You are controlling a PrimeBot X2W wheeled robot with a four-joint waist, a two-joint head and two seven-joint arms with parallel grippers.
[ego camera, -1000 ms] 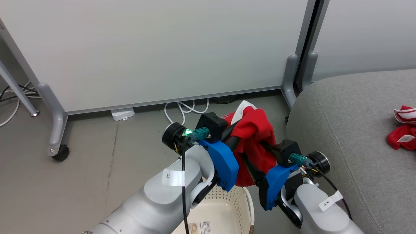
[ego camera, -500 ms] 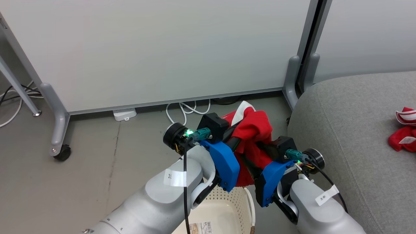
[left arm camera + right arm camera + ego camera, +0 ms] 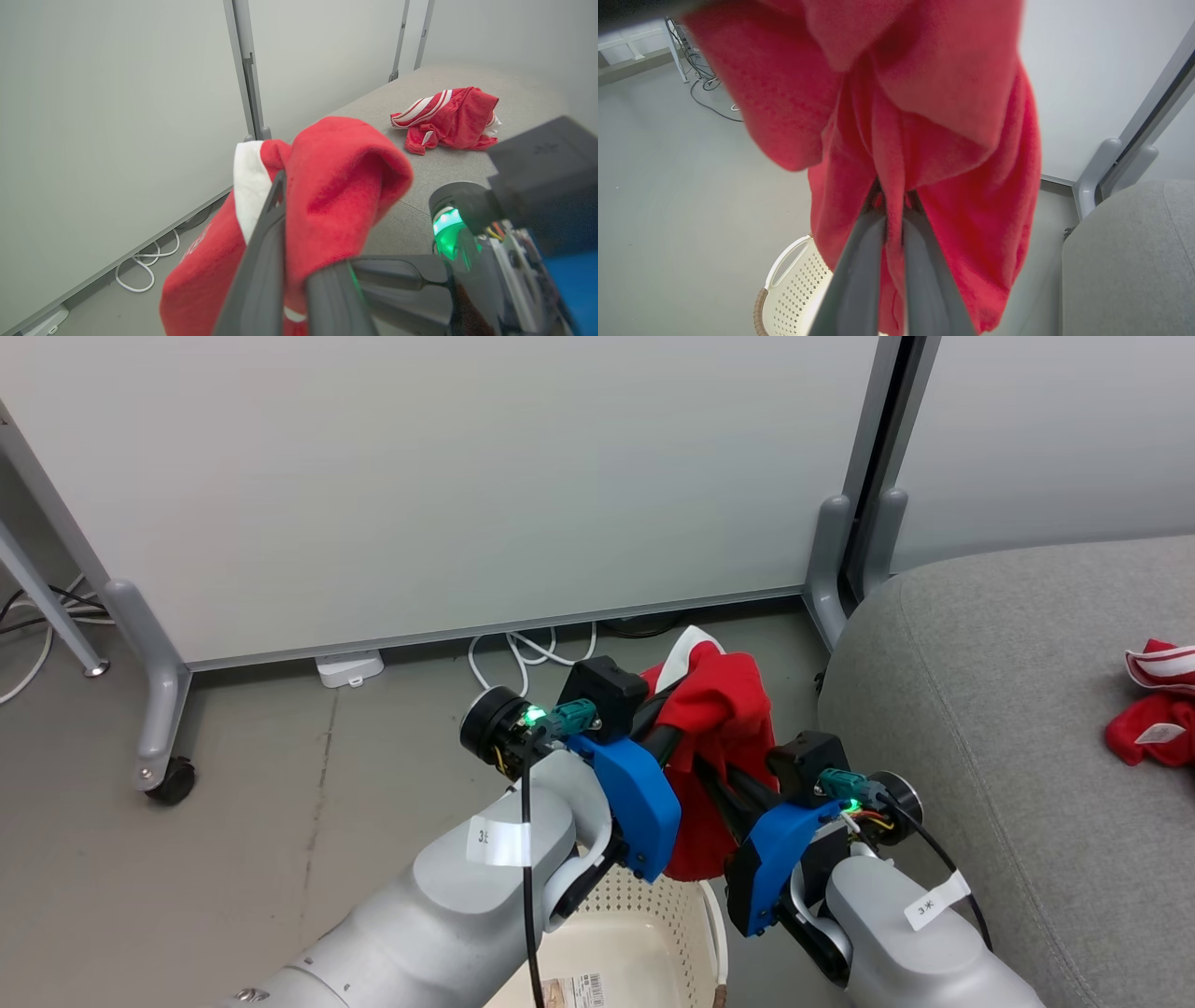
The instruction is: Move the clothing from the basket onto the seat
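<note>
A red garment with a white patch, part of the clothing (image 3: 724, 705), hangs in the air above the cream basket (image 3: 653, 919). My left gripper (image 3: 686, 723) is shut on its top, the cloth draped over the fingers (image 3: 266, 242). My right gripper (image 3: 889, 196) is shut on a hanging fold lower down, beside the left one (image 3: 714, 782). A second red garment with white stripes (image 3: 444, 116) lies on the grey seat (image 3: 980, 691), at the head view's right edge (image 3: 1153, 714). The basket's handle and rim (image 3: 784, 280) show below the cloth.
White partition panels stand behind on grey legs, one with a caster (image 3: 173, 782). White cables (image 3: 523, 649) and a small white box (image 3: 347, 665) lie on the floor at the panel's foot. The seat's rounded edge (image 3: 1125, 261) is just right of the arms.
My right gripper has gone from open to shut on the hanging fold of the red garment and edged slightly left. The left gripper still holds the garment's top.
</note>
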